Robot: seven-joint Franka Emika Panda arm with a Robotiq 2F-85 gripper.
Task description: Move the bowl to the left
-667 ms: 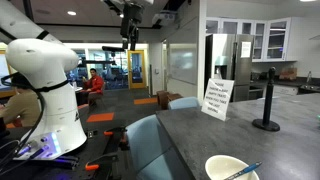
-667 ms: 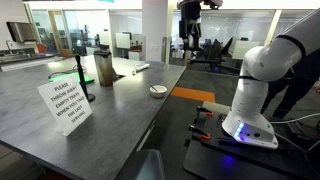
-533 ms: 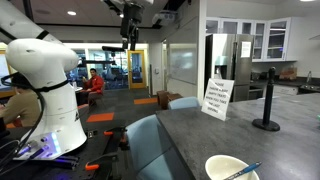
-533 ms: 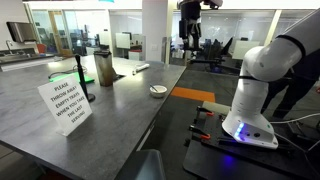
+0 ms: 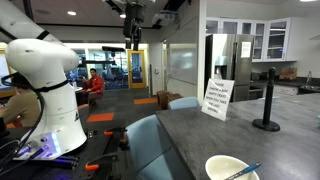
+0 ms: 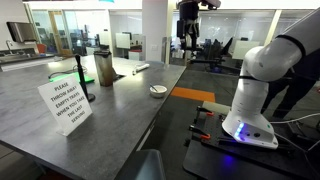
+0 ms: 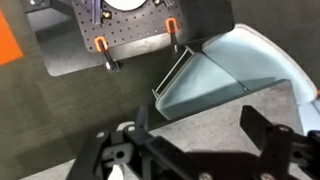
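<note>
Hanging high near the ceiling in both exterior views, the black two-finger gripper (image 5: pixel 131 32) is well apart from the long grey table (image 6: pixel 110 115). In the wrist view its jaws look spread wide with nothing between them, though the dark fingers are blurred along the bottom edge.

The round cream-white shallow bowl (image 5: pixel 225 165) sits on the tabletop near the edge that faces the white robot base (image 6: pixel 250 125). A thin blue stick-like utensil (image 5: pixel 243 171) leans over its rim.

The approach looks not yet begun, so a long descent lies ahead. A pinch on the low rim could slip. A finger landing on the utensil could flip it out. A careless sideways push could send the bowl off that near edge.
</note>
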